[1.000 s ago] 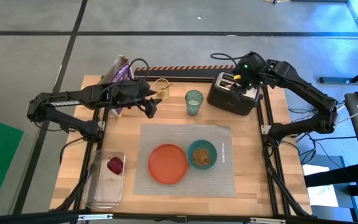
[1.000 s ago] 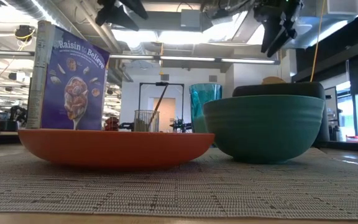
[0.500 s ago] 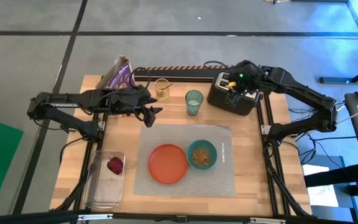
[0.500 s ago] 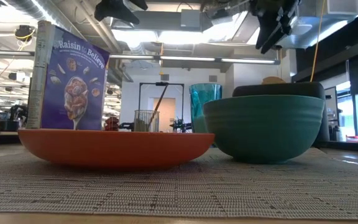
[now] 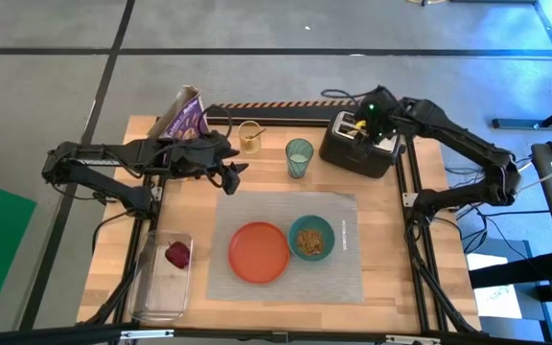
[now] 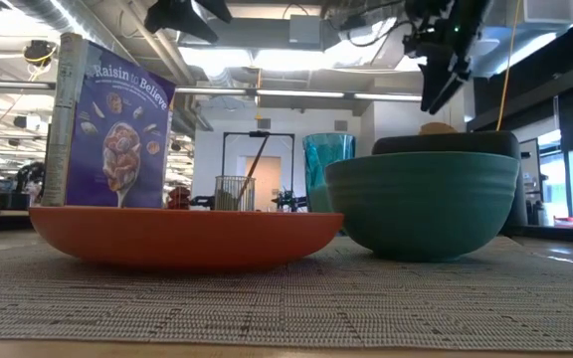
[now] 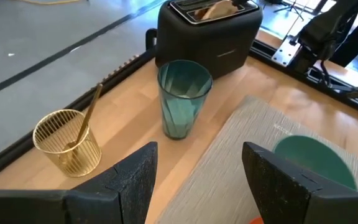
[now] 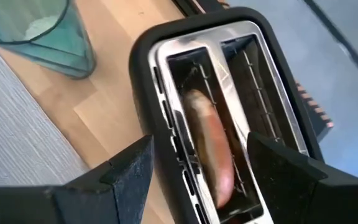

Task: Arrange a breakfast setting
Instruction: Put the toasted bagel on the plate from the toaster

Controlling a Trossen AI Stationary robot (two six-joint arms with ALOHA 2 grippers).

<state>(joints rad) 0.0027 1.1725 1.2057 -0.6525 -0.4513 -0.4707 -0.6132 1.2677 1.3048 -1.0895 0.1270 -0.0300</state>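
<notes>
Bagel (image 8: pixel 211 144) sits in 1 slot of the black toaster (image 5: pixel 357 144) as the right tool (image 5: pixel 363 127) hovers above it, fingers partly open. The left tool (image 5: pixel 228 172), also partly open and empty, hangs over the bench (image 5: pixel 420 249) near the green cup (image 5: pixel 299 156) and the grey placemat's (image 5: pixel 345 278) corner, where the orange plate (image 5: pixel 259 252) and teal bowl (image 5: pixel 310 238) rest.

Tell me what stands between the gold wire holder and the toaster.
In the high view, the green cup stands on bare wood between the gold wire holder and the black toaster; the left wrist view shows the same.
</notes>
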